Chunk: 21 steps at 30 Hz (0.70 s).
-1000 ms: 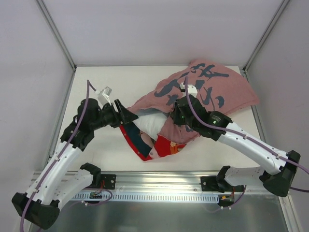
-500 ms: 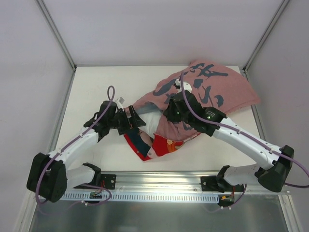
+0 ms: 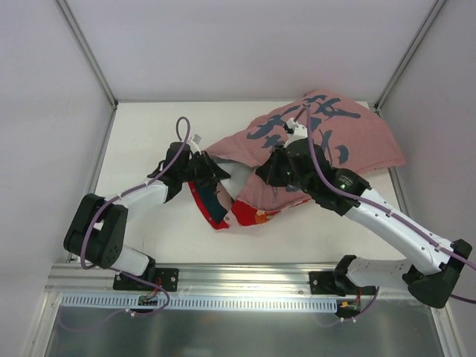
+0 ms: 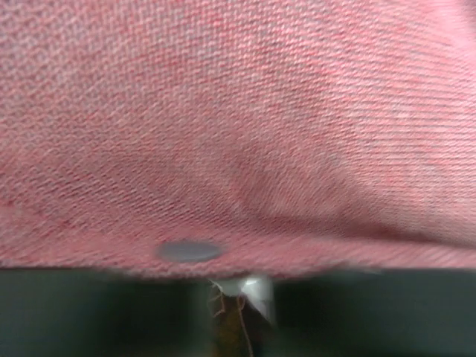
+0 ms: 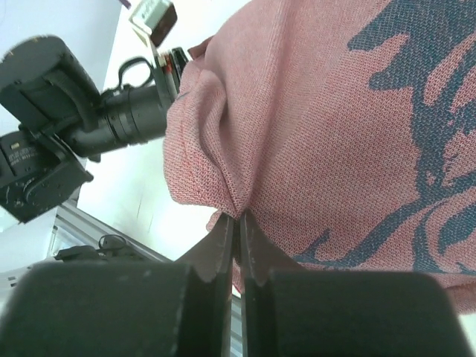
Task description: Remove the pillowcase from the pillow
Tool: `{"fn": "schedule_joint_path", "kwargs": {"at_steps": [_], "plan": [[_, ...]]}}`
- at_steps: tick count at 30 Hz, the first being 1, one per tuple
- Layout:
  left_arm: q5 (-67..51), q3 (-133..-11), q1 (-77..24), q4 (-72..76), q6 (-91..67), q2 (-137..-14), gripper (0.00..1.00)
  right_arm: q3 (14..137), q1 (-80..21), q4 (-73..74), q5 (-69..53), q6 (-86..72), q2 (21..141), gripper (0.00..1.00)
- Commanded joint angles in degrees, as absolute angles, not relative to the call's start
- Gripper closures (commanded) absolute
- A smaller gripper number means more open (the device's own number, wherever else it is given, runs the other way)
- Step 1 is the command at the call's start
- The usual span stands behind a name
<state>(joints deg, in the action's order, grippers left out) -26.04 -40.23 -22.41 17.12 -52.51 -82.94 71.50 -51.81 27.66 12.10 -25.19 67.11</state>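
Edges: The pillowcase [image 3: 335, 137] lay across the right half of the desk [image 3: 149, 141]. Its far corner was near the back right post and its right side reached the desk's right edge. The turned-back mouth, showing navy and red lining [image 3: 223, 210], pointed toward the near centre.

Open room: I had bare desk over the whole left side and far left corner. There was also a narrower bare strip between the cloth and the rail [image 3: 245, 279] at the near edge.

Right gripper: My right gripper [image 3: 269, 167] was clamped on the pillowcase. The two fingers were pressed together on a pinched ridge of pink cloth on the cover's near left part, just beside the mouth.

Left gripper: My left gripper [image 3: 212, 171] sat right at the mouth, up against the cloth. Its wrist camera saw only blurred pink weave and a dark round stud [image 4: 190, 251] at the hem. Its fingers were nearly together and still closing.

Pillow: A small patch of the white pillow [image 3: 239, 175] showed in the mouth between my two grippers. The rest was covered by the pink cloth.

Surface: The desk was pale, matt and flat.

Room: Plain white panels [image 3: 245, 44] closed in three sides, with metal posts [image 3: 85, 48] running up at the far corners.
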Motion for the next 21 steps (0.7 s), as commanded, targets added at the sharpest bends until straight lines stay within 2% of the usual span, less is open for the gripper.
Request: {"fn": "schedule_joint_path", "kwargs": {"at_steps": [1,5,7,9,10,11,14,17,21], "plan": [[-29.7,-45.87,-22.06,22.69,-53.87,-83.23,1.0,70.41,-51.42,27.5,9.4,-27.07,63.55,0.99],[-30.41,-43.78,-22.23,20.21,-55.46,-79.56,1.0,65.14,-51.24,31.02,13.88,-25.93,59.33,0.99],[-30.76,-41.41,-22.15,20.3,-56.25,-76.83,1.0,65.3,-51.33,34.0,15.2,-23.3,58.97,0.94],[-30.76,-39.82,-22.15,20.21,-56.42,-75.07,1.0,69.41,-51.68,38.47,13.98,-18.32,62.21,0.82],[-30.67,-38.51,-22.24,20.21,-56.43,-73.32,1.0,71.52,-52.03,39.97,13.97,-16.37,63.71,0.73],[-30.41,-37.97,-22.15,20.13,-56.43,-72.6,1.0,76.42,-52.73,43.12,14.5,-14.61,67.29,0.48],[-30.06,-37.0,-22.24,19.51,-56.16,-70.58,1.0,84.7,-56.59,47.1,17.13,-6.96,73.63,0.08],[-29.97,-36.74,-22.24,18.9,-55.9,-69.17,1.0,96.12,-60.37,53.68,19.59,-0.89,83.65,0.02],[-30.67,-36.65,-22.24,17.85,-54.76,-66.8,1.0,110.79,-61.7,58.27,19.78,5.61,95.95,0.01]]}}
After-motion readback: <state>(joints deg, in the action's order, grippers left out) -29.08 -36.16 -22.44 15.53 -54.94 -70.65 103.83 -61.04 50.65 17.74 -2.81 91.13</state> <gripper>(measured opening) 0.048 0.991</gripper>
